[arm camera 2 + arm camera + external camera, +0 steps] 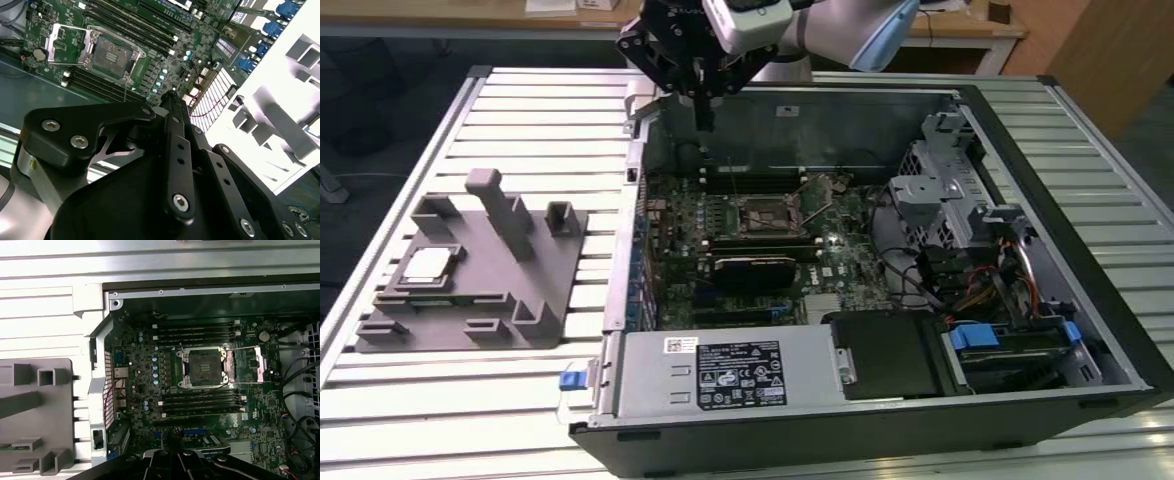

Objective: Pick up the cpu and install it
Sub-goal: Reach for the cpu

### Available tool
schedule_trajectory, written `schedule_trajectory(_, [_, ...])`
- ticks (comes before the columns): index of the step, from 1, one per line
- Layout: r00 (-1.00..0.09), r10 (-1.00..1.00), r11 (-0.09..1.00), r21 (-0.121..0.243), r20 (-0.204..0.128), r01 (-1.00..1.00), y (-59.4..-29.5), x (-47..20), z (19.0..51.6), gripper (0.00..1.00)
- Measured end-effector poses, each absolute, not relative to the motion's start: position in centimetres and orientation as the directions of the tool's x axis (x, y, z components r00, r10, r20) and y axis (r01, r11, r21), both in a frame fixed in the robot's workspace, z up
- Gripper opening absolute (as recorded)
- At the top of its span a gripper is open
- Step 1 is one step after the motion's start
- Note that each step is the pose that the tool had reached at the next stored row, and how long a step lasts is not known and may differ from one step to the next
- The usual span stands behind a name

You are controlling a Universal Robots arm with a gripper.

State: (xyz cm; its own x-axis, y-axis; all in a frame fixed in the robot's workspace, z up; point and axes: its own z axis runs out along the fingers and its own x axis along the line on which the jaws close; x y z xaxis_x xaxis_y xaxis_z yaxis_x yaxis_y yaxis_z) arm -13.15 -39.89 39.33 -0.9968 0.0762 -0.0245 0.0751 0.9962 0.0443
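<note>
So the cpu [430, 263] is lying flat in its nest on the grey plastic tray [534, 300], out on the slatted table [520, 120] at the exterior view's left of the open PC case [881, 430], I'd guess so it sits square for a top-down grab. The gripper [704, 124] hangs over the case's far edge, well apart from the chip, with its fingers [704, 105] pinched together on nothing. The motherboard's socket [206, 365] has its load plate flipped open and looks empty, so it's ready for a drop-in.
</note>
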Motion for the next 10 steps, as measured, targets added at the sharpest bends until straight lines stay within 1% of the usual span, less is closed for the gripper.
schedule_trajectory(10, [-0.997, 0.076, 0.996, 0.044, -0.024, 0.075, -39.89, -13.67, 39.33, 0.11])
